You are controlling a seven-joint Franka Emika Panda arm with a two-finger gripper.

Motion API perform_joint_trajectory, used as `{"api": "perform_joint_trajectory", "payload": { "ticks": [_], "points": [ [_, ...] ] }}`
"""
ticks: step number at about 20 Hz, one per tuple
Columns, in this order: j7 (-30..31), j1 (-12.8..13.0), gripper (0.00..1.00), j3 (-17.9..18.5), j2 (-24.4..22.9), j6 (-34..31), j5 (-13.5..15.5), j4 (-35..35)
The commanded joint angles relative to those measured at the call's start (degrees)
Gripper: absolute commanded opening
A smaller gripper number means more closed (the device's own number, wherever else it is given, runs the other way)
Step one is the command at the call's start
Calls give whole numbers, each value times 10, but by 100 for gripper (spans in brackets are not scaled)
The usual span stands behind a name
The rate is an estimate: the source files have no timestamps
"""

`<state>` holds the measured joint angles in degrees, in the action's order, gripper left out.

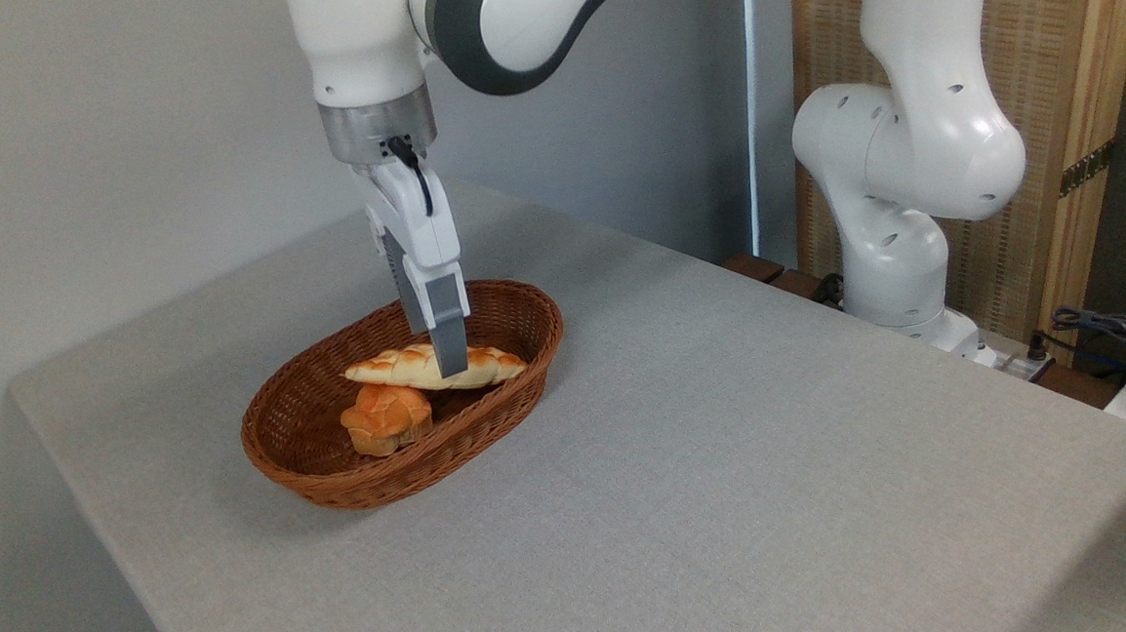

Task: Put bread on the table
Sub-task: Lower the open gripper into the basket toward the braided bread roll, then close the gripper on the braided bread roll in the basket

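While the white robot arm reaches down from the upper left, its two-finger gripper is lowered into the brown oval wicker basket, which is set on the left half of the large tabletop covered in light grey cloth. The long, braided loaf of bread, pale cream with golden-brown patches and pointed ends, is found inside the basket, laid across its width near the middle. The grey fingers are seen at the middle of the loaf, one finger pad overlapping its near side; the other finger is behind the first, and the jaws stand open, though just how far apart cannot be told; the loaf is not clamped. The loaf is seen level, with its left end lying just above a small round orange bun, which is placed lower in the basket towards the near rim. Whether loaf and bun touch cannot be told. At the right, beyond the table edge, the arm's white base is seen before a woven panel, with dark cables lying beside it.
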<state>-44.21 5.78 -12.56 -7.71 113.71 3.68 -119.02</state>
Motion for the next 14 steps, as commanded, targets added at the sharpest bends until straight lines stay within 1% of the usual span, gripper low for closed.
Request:
{"api": "perform_joint_trajectory", "payload": {
  "ticks": [1,8,9,10,11,12,13,14],
  "points": [
    [-18,-1,100,-13,0,35,11,-29],
    [-18,0,100,-33,22,56,11,-32],
    [-18,0,97,-33,23,56,11,-32],
    [-18,0,83,-33,25,56,11,-32],
    [-18,0,71,-33,25,56,11,-32],
    [-18,0,56,-33,26,56,11,-32],
    [-18,0,44,-33,27,56,12,-32],
    [-18,0,35,-33,30,56,12,-32]
  ]
}}
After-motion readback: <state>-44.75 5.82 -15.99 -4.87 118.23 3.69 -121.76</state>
